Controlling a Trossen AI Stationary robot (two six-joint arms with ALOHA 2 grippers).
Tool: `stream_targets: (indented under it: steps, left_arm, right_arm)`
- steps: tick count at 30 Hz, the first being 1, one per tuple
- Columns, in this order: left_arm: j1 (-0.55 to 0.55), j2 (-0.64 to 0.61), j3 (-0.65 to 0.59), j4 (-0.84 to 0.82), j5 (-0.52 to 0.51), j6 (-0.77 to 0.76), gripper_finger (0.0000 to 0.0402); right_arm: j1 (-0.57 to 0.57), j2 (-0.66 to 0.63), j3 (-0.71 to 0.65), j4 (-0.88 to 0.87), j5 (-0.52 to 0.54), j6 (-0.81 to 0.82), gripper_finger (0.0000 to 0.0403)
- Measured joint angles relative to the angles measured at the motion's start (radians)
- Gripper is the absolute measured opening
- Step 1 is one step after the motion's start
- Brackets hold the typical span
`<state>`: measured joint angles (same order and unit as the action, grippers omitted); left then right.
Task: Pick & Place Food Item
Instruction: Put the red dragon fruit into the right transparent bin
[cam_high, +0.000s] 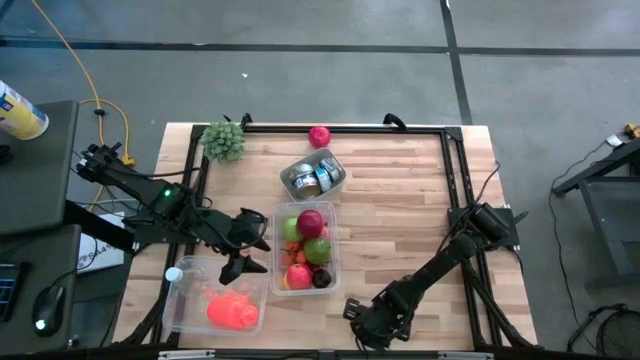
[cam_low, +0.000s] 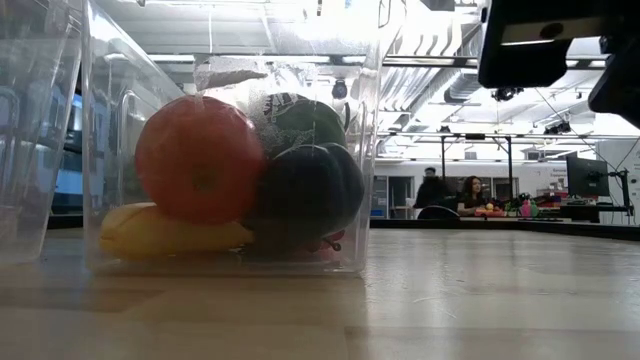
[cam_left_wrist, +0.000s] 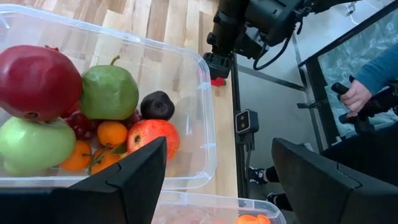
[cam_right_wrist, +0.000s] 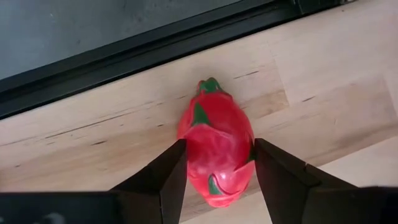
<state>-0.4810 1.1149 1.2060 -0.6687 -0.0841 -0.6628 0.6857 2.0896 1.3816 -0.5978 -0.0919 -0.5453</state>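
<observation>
A red dragon fruit (cam_right_wrist: 216, 149) with green scale tips lies on its side on the wood close to the table's near edge. My right gripper (cam_right_wrist: 220, 177) (cam_high: 358, 312) reaches down over it and is still part open around it. In the left wrist view only a red speck of the dragon fruit (cam_left_wrist: 216, 81) shows under that gripper. My left gripper (cam_left_wrist: 217, 180) (cam_high: 245, 255) hangs open above the gap between the clear fruit bin (cam_high: 305, 250) and a second clear bin (cam_high: 215, 300), touching nothing. My right gripper straddles the dragon fruit across its width, one finger (cam_right_wrist: 171, 174) on each flank of its body (cam_right_wrist: 199, 155). The fingers come from above, slanting down, and lie across the fruit's long axis. The fruit still rests on the table.
The fruit bin (cam_left_wrist: 112, 106) holds apples, a pomegranate, oranges and a dark plum. The second bin holds an orange-red item (cam_high: 232, 312). A small tub of cans (cam_high: 313, 177), a green bunch (cam_high: 224, 140) and a red fruit (cam_high: 319, 136) sit near the far edge. A person's hand (cam_left_wrist: 354, 93) is beyond the table.
</observation>
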Motion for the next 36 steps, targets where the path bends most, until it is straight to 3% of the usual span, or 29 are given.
stream_targets:
  steps: [21,31,36]
  left_arm:
    - [0.0,0.0,0.0,-0.005,0.0,-0.008,0.0281]
    - [-0.05,0.0,0.0,-0.007,-0.086,-0.011,0.0281]
    - [-0.065,0.0,0.0,-0.011,-0.112,-0.01,0.0281]
  right_arm:
    - [-0.053,0.034,0.002,0.02,-0.073,0.064,0.0113]
    - [-0.051,0.035,0.003,0.02,-0.15,0.182,0.0032]
    - [-0.052,0.036,0.003,0.024,-0.156,0.209,0.0015]
